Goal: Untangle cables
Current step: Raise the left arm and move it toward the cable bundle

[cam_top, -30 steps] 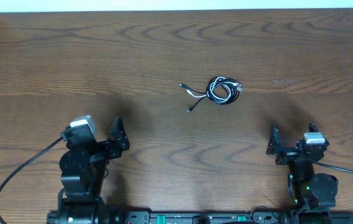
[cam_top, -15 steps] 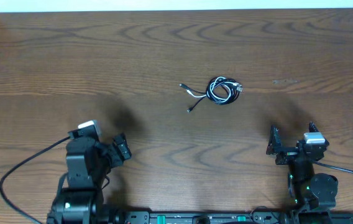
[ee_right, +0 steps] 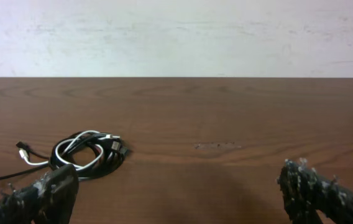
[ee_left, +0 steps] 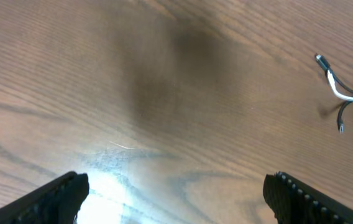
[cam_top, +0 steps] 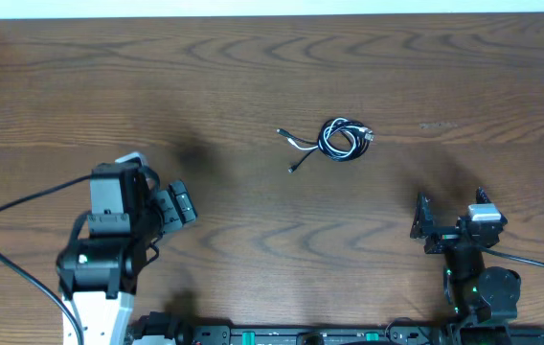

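A dark brown wood-grain bench [cam_top: 253, 57] is stretching across the scene, and a pale, scuffed wall [ee_right: 176, 31] is rising behind its far edge. Two thin short cables, one black and one white [cam_top: 340, 139], are lying coiled together in one small tangled loop on the far half of the bench, a little right of centre. Three loose tails are trailing out to the left of the loop: a white tail [cam_top: 296, 142] ending in a small plug, a black tail [cam_top: 301, 161] beside it, and another black tail bending toward the near side. The left pincer [cam_top: 178, 205] is hovering at the near left, well apart from the cables, its jaws standing wide and holding nothing. The right pincer [cam_top: 447, 217] is sitting at the near right, its jaws likewise spread wide and empty, with the loop lying to its far left.
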Controlling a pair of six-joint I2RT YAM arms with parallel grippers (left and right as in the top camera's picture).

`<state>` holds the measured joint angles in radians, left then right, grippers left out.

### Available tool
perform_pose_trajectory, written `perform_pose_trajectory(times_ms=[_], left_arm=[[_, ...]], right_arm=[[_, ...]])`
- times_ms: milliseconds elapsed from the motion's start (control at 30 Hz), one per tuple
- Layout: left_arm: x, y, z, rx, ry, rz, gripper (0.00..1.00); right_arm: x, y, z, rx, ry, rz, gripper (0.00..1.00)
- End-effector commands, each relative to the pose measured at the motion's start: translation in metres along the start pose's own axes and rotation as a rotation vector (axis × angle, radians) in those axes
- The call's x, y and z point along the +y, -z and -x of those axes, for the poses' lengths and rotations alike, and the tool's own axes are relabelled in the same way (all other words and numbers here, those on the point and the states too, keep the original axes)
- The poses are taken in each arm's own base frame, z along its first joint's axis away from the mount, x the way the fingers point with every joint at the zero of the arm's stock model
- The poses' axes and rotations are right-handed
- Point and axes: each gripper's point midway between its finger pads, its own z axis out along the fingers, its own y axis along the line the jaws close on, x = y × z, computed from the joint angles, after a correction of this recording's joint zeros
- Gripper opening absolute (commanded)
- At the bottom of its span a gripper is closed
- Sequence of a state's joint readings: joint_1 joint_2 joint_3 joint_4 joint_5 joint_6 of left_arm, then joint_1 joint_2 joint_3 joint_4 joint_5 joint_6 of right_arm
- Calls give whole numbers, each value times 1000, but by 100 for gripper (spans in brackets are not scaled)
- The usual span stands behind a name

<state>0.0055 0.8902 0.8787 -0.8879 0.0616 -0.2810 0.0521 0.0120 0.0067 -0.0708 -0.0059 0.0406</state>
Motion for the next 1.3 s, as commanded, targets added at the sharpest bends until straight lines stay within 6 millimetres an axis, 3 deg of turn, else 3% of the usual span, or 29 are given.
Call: perform_pose_trajectory(times_ms=[0, 233, 367, 633, 1033, 1267], left_arm=[[-4, 15, 19, -14, -22, 10, 95], [-6, 41, 41, -35, -24, 40, 95], [-5, 42, 54, -88, -23, 50, 95], [-5, 41, 55, -85, -23, 51, 95], [-5, 40, 54, -82, -23, 52, 95], [-5, 39, 54, -81, -23, 52, 95]], right_arm=[[5, 0, 0, 1, -11, 26, 99], [-1, 0, 2, -10, -38, -7, 99], [0, 1, 5, -9, -104, -6, 99], [-4, 4, 22, 70, -101, -40, 99], [9, -24, 60, 337, -104, 6, 99], [14, -39, 60, 612, -114, 7, 99]])
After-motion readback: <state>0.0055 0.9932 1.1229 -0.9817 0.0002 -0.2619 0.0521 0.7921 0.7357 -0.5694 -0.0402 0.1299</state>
